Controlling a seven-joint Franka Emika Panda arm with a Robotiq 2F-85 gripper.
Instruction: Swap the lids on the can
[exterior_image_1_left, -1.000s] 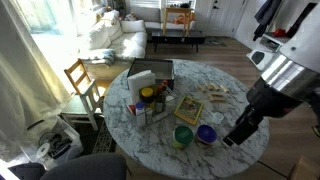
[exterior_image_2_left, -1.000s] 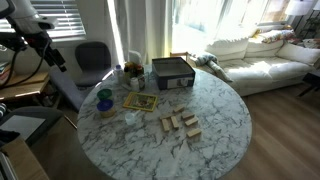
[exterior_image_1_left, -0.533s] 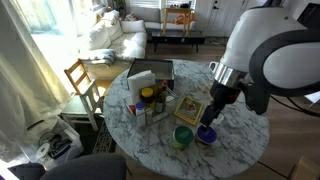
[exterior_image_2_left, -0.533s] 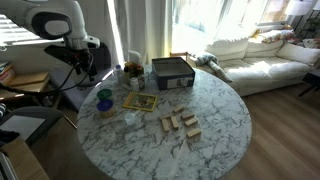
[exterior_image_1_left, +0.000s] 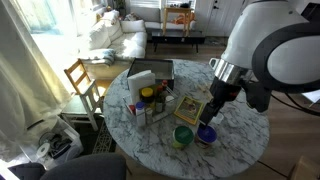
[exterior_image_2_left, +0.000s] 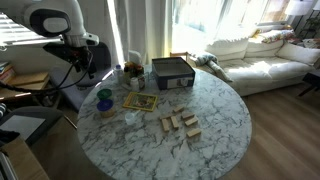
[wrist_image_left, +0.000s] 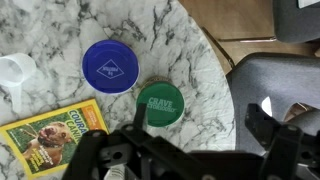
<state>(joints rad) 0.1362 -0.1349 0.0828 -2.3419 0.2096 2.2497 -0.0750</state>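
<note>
Two round lids sit side by side near the marble table's edge. In the wrist view the blue-purple lid (wrist_image_left: 109, 65) is upper left and the bright green lid (wrist_image_left: 160, 103) is just below and to the right of it. In an exterior view they show as the green lid (exterior_image_1_left: 183, 135) and the blue lid (exterior_image_1_left: 207, 133), each on top of a small can. My gripper (wrist_image_left: 200, 130) is open and empty. It hangs above the table edge beside the green lid.
A yellow book (wrist_image_left: 50, 140) and a white cup (wrist_image_left: 12, 75) lie by the lids. A dark box (exterior_image_1_left: 150, 72), jars with a yellow cap (exterior_image_1_left: 147, 95) and wooden blocks (exterior_image_2_left: 180, 123) fill the table's middle. A grey chair (wrist_image_left: 270, 90) stands just off the edge.
A second ago the arm was just to the side of the lids; it has moved down and in a little toward them. In the last half second it has barely moved.
</note>
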